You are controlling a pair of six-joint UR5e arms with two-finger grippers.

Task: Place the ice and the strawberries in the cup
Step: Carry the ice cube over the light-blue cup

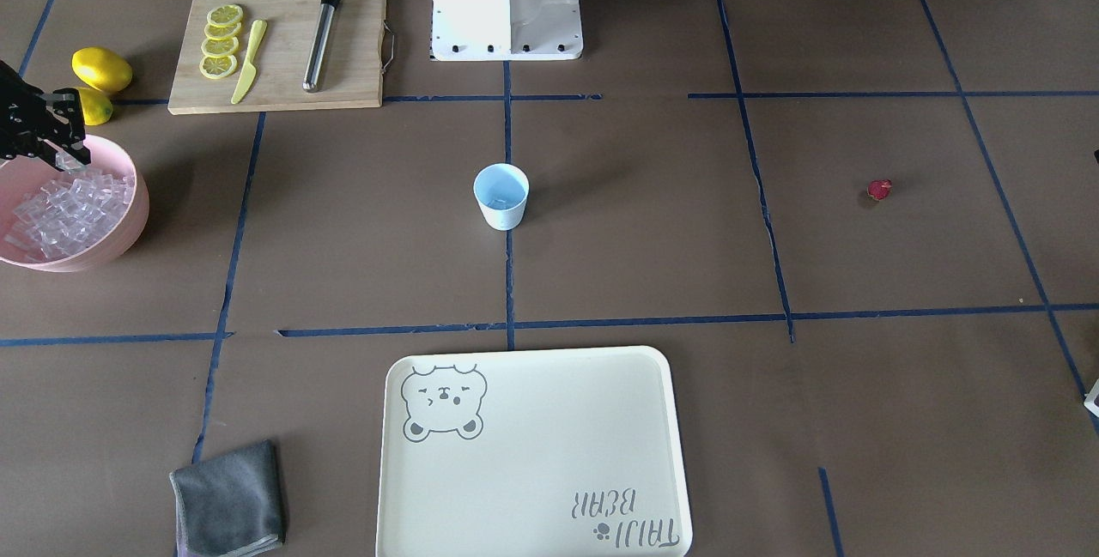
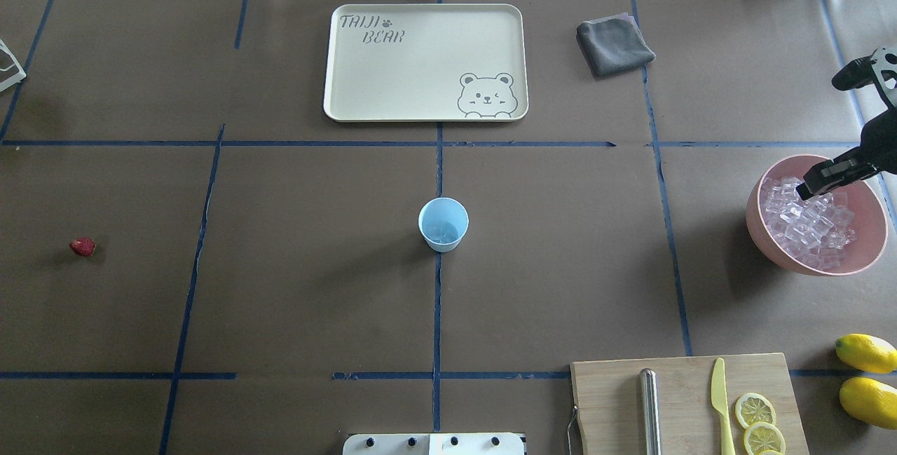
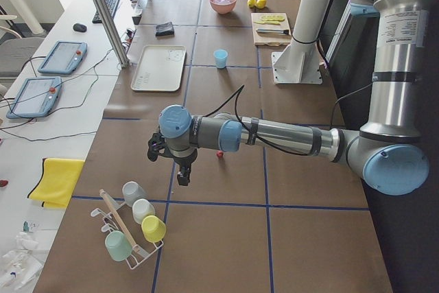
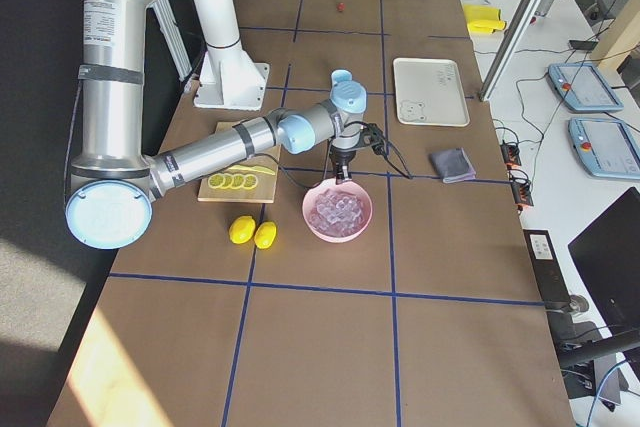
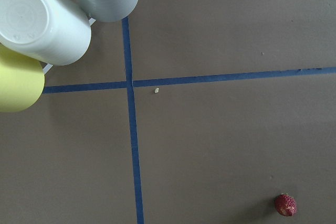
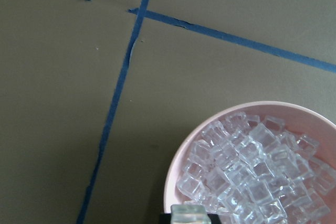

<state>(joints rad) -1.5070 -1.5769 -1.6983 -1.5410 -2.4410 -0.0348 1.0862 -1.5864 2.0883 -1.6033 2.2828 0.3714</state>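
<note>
Right tool [image 1: 70, 159] is pinching one small clear glassy ice cube [image 6: 189, 214] just above the pink bowl [image 1: 142, 207] of cubes beneath it. Cube is likely behaving light, hard and slick, so flat opposite faces suit. Left tool [image 3: 182, 178]: empty, open or shut cannot tell.

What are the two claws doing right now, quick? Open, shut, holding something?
Left claw: holding nothing, cannot tell whether it is open or shut.
Right claw: shut on one ice cube, above the pink bowl.

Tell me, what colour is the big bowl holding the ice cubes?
The bowl is pink, best seen in the overhead view.
</note>
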